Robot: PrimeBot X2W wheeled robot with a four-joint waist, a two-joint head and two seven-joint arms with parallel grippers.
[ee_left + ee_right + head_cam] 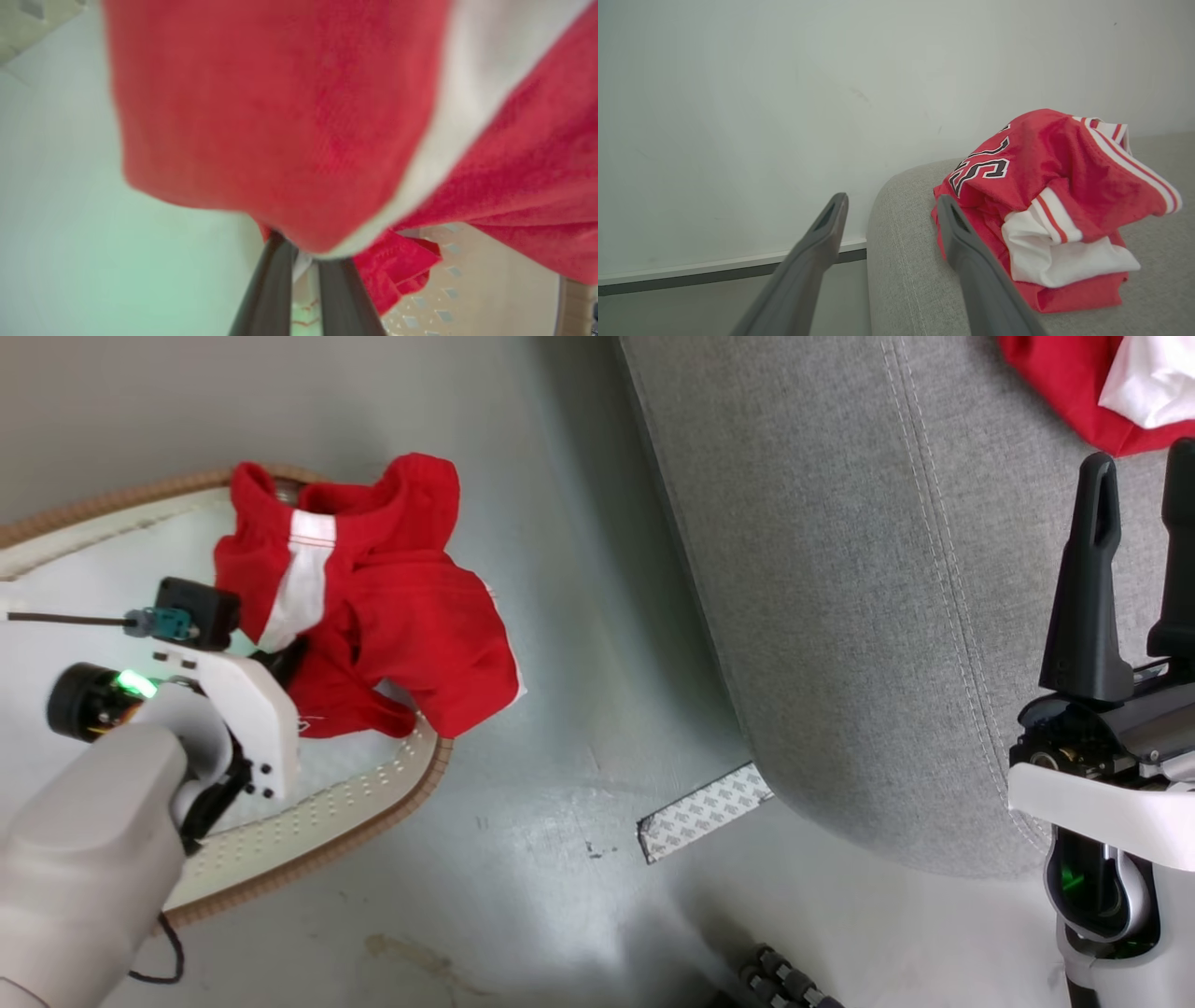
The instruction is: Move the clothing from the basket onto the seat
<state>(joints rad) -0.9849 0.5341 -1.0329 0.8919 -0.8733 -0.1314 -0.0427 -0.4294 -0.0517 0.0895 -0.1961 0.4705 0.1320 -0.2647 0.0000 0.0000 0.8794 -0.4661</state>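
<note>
A red garment with a white stripe lies bunched at the right end of the basket, partly draped over its brown rim. My left gripper reaches into the basket at the garment's left side. In the left wrist view its fingers are pinched together on the red cloth, so my left gripper is shut on it. A second red garment with black-and-white letters rests on the grey seat. My right gripper hovers open over the seat, just short of that garment.
A patterned strip lies on the grey floor between basket and seat. A pale wall with a dark baseboard stands beyond the seat's end. A ribbed dark part of my base shows at the bottom edge.
</note>
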